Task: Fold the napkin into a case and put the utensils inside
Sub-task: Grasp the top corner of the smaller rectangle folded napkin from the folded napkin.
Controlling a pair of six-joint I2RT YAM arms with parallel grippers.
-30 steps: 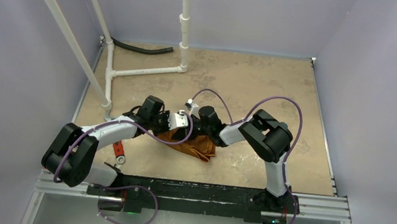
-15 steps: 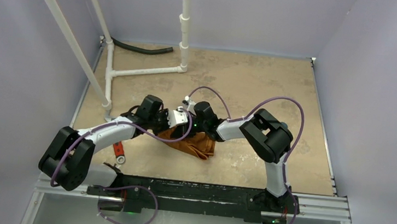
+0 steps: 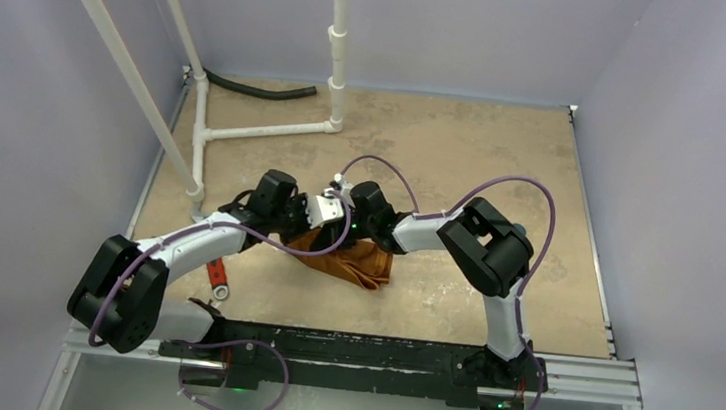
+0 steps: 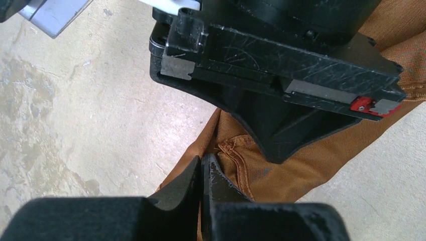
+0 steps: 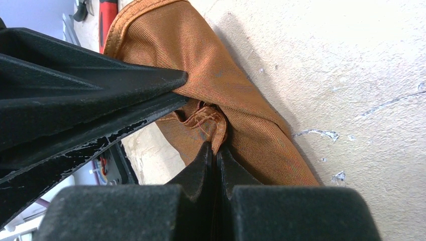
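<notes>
Currently one napkin (image 3: pixel 353 262) lies bunched mid-worktop (image 3: pixel 464 155) beneath both wrists, its long axis running left to right and dipping toward the near right corner. Two grippers meet over its far left end. The right gripper (image 5: pixel 215 150) is clenched on a stitched fold of the hem. The left gripper (image 4: pixel 202 168) is pressed shut at the cloth's edge; whether cloth is caught between its fingers is unclear. One red-handled tool (image 3: pixel 217 275) lies left of the napkin, apart from it. Compared with a second ago, the left gripper has closed and both wrists have drawn closer together, slightly leftward.
</notes>
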